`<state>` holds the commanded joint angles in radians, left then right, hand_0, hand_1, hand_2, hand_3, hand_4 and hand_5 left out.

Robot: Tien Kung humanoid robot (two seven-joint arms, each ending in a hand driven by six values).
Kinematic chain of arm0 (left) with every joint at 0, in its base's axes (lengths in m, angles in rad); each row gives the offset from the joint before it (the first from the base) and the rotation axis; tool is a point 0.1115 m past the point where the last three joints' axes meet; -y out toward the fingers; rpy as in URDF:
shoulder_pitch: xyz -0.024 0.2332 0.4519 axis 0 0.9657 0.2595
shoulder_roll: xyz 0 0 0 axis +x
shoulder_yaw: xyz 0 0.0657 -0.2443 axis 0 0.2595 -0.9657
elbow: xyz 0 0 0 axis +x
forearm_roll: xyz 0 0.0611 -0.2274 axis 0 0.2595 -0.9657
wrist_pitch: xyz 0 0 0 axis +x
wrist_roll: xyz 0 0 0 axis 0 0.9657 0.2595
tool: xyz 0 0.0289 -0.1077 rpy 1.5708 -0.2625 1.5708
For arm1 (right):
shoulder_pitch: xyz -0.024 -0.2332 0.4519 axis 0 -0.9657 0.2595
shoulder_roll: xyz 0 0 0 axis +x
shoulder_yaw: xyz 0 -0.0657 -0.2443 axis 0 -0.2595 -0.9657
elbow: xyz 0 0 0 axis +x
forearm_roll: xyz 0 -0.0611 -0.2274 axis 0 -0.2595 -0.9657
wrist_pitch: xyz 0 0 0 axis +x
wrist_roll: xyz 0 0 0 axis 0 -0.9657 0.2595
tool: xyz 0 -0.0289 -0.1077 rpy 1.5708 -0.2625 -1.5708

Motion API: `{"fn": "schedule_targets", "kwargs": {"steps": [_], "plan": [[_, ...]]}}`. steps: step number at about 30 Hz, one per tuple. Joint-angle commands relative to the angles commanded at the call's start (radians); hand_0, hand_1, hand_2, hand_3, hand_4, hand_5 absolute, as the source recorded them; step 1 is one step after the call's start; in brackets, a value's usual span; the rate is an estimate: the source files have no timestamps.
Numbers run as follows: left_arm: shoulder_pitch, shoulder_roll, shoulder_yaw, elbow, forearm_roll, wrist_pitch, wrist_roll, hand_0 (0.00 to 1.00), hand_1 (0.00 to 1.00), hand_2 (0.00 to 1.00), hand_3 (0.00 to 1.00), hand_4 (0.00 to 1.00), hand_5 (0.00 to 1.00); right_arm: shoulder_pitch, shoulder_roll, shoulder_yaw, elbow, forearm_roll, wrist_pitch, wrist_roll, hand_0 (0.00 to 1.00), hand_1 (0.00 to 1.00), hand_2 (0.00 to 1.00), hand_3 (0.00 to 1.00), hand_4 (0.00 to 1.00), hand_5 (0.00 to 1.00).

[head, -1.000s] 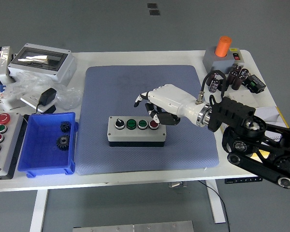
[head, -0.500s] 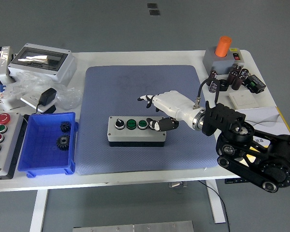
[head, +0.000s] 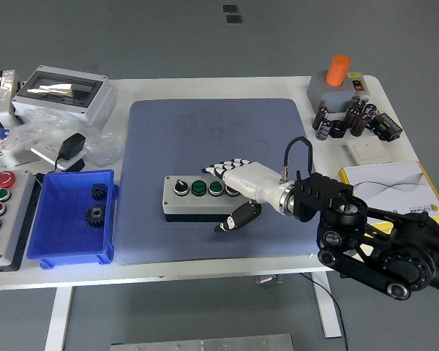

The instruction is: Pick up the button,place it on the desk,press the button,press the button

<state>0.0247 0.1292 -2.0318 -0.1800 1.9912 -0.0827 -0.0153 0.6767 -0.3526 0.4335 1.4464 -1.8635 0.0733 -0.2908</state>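
A grey button box [head: 205,198] with a black base lies on the blue mat [head: 219,139]; its top shows a black-and-white knob, two green buttons and a red one, the red mostly hidden. My right hand [head: 230,191] lies flat over the box's right end. Its white fingers [head: 219,170] reach across the top past the buttons, and the black-tipped thumb [head: 234,218] hangs down in front of the box. Whether a finger touches a button I cannot tell. The left arm is out of sight.
A blue bin [head: 72,216] with two dark gears sits left of the mat. A second button panel [head: 1,212] lies at the far left. A grey enclosure [head: 62,91], a plastic bag with an adapter [head: 73,146], an orange-topped grey device [head: 338,82], capacitors [head: 344,121] and a white-and-yellow carton crowd the table's ends.
My right arm has shifted left and down toward the table's near edge. The hand went from curled beside the red button to flat over the box's right end, thumb dropped in front.
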Motion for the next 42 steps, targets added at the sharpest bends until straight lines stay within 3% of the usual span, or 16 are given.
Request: {"fn": "schedule_targets", "kwargs": {"steps": [7,8,9,12,14,15,20,21,42], "plan": [[0.0,0.0,-0.003,0.0,0.005,-0.001,0.0,0.734,0.742,0.59,0.588,0.51,0.176,-0.003,0.033,-0.04,-0.065,-0.008,-0.126,0.015,0.998,0.998,0.998,0.998,0.998,0.426],[0.0,0.0,-0.004,0.0,0.006,-0.001,0.0,0.734,0.742,0.59,0.588,0.51,0.176,-0.004,0.036,-0.042,-0.069,-0.008,-0.137,0.017,0.998,0.998,0.998,0.998,0.998,0.426],[0.0,-0.001,-0.004,0.0,0.006,-0.002,0.0,0.734,0.741,0.589,0.587,0.509,0.17,-0.005,0.038,-0.045,-0.073,-0.009,-0.146,0.018,0.998,0.964,0.991,0.998,0.998,0.348],[-0.001,-0.001,-0.006,0.0,0.009,-0.002,-0.001,0.734,0.741,0.589,0.587,0.509,0.17,-0.007,0.044,-0.052,-0.082,-0.01,-0.165,0.022,0.998,0.964,0.991,0.998,0.998,0.348],[-0.001,-0.001,-0.007,0.0,0.011,-0.003,-0.002,0.734,0.741,0.589,0.587,0.509,0.17,-0.007,0.045,-0.052,-0.083,-0.011,-0.17,0.024,0.998,0.964,0.991,0.998,0.998,0.348],[-0.001,-0.001,-0.008,0.0,0.012,-0.003,-0.002,0.734,0.741,0.588,0.587,0.511,0.167,-0.007,0.046,-0.053,-0.084,-0.011,-0.171,0.025,0.64,0.689,0.715,0.998,0.93,0.237],[-0.001,-0.001,-0.01,0.0,0.015,-0.004,-0.002,0.734,0.741,0.588,0.587,0.511,0.167,-0.007,0.047,-0.06,-0.087,-0.008,-0.174,0.026,0.64,0.689,0.715,0.998,0.93,0.237],[0.0,-0.001,-0.01,0.0,0.016,-0.004,-0.002,0.734,0.741,0.588,0.587,0.511,0.165,-0.007,0.047,-0.062,-0.087,-0.007,-0.174,0.026,0.588,0.651,0.679,0.923,0.902,0.204],[-0.002,0.002,-0.012,0.0,0.017,-0.007,-0.003,0.734,0.741,0.589,0.589,0.513,0.164,-0.013,0.054,-0.059,-0.101,-0.015,-0.188,0.029,0.598,0.649,0.686,0.912,0.914,0.217]]}}
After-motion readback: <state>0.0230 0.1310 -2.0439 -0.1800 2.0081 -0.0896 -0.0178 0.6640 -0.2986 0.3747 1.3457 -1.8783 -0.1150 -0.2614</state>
